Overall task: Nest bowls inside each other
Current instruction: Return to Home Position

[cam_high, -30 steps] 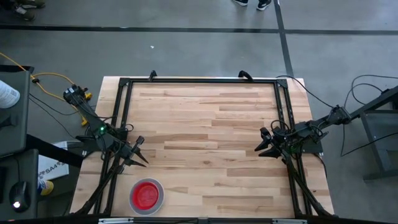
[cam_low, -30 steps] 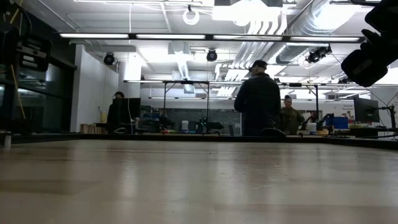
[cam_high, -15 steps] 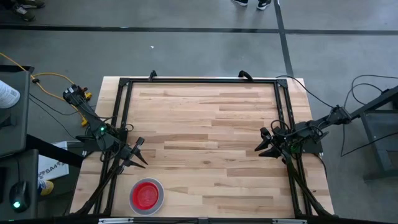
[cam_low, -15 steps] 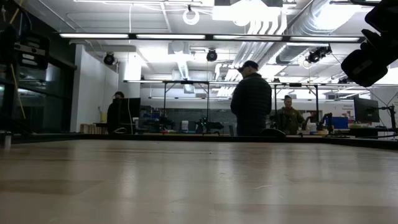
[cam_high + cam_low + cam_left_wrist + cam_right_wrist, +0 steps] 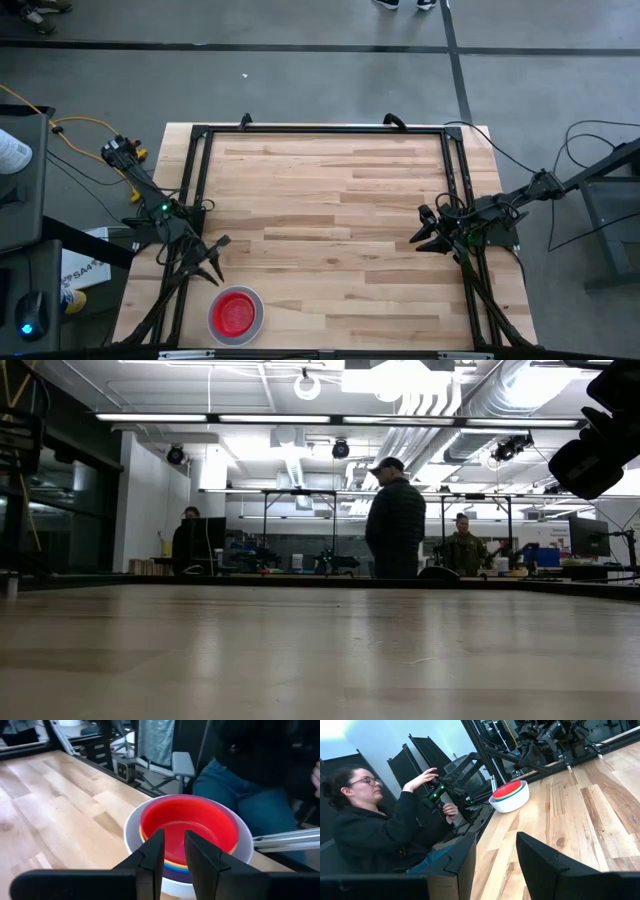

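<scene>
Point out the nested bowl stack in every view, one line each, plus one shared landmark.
High view: bowl stack on the table, picture's lower left, beside the left gripper.
Low view: not in it.
Left wrist view: bowl stack, centre.
Right wrist view: bowl stack, far across the table, by its edge.
Shared landmark: the wooden table edge.

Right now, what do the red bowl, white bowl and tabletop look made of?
Red bowl: likely plastic; smooth, soft sheen, uniform colour.
White bowl around it: same look, probably plastic.
Tabletop: wood; jointed strips with visible grain, satin finish.
</scene>
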Action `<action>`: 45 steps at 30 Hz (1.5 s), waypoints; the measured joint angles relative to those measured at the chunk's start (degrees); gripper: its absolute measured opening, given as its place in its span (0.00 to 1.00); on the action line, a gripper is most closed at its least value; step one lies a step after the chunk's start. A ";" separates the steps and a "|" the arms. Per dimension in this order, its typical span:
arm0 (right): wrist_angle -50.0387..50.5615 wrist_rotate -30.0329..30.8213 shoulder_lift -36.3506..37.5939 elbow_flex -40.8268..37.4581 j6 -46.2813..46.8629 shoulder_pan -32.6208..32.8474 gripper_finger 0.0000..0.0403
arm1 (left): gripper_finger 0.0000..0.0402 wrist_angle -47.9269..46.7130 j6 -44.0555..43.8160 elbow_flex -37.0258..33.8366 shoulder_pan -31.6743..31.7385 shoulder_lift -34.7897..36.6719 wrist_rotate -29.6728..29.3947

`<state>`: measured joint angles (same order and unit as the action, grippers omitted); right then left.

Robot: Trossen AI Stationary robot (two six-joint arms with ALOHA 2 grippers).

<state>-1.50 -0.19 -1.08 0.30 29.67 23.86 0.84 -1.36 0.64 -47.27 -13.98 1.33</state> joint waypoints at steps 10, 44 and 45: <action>0.00 0.00 0.00 0.02 0.00 0.00 0.33 | 0.18 -0.20 -1.89 -0.01 0.00 0.00 -0.43; 0.00 0.00 0.00 0.02 0.00 0.00 0.33 | 0.18 -0.20 -1.91 -0.02 0.00 -0.02 -0.52; 0.00 0.00 0.00 0.01 0.01 0.00 0.33 | 0.18 -0.20 -1.91 -0.02 0.00 -0.03 -0.52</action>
<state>-1.50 -0.19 -1.08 0.31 29.68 23.86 0.64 -3.27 0.62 -47.27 -14.01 0.82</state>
